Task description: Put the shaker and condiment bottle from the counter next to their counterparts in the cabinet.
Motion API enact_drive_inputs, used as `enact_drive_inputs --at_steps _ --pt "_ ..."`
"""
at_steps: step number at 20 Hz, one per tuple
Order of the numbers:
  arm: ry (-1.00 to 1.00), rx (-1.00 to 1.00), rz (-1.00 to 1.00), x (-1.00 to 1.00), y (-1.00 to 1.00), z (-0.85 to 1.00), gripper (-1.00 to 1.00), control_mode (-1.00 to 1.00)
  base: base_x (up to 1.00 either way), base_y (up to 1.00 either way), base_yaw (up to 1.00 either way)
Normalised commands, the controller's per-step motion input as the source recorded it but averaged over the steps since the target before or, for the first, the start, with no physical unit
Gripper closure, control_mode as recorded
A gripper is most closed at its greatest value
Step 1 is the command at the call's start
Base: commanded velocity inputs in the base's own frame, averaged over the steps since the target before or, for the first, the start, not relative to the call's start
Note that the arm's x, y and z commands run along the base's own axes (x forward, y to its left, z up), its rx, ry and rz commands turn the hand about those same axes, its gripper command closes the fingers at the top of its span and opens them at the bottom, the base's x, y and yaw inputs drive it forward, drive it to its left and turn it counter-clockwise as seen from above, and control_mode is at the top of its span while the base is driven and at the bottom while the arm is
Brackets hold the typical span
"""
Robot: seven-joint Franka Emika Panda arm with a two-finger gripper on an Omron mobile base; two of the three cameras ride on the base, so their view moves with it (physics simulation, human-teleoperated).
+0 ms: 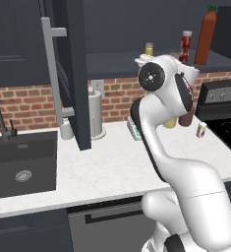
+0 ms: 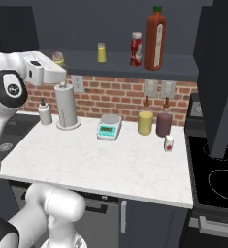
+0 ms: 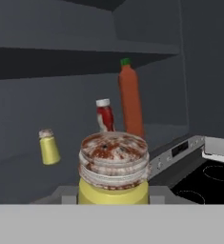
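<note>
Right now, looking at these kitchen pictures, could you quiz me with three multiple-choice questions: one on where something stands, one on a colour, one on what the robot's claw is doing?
1. Where does the small red bottle with a white cap stand?
A. in the sink
B. on the dark cabinet shelf, beside the tall red-orange bottle with a green cap
C. on the stove

2. What colour is the wall behind the white marbled counter?
A. red brick
B. green tile
C. plain white

3. What is the gripper doing?
A. hanging open over the sink
B. shut on the small yellow shaker with a speckled reddish-brown cap
C. pulling the cabinet handle

Answers:
1 B: both base views show it on the shelf next to the tall bottle.
2 A: brick runs along behind the counter.
3 B: the hand view shows the shaker clamped right at the fingers, facing the shelf.
</note>
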Motion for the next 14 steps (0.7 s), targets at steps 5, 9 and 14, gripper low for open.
enact_drive_inputs --at_steps 5,9,14 --pt "0.22 0.0 0.0 0.33 -0.03 0.38 1.0 -1.0 0.0 0.0 0.0" --pt "0.12 -0.03 0.01 0.25 -0.01 0.01 1.0 -1.0 0.0 0.0 0.0" --pt "0.0 -0.09 0.14 0.09 -0.06 -0.11 1.0 -1.0 0.0 0.0 0.0"
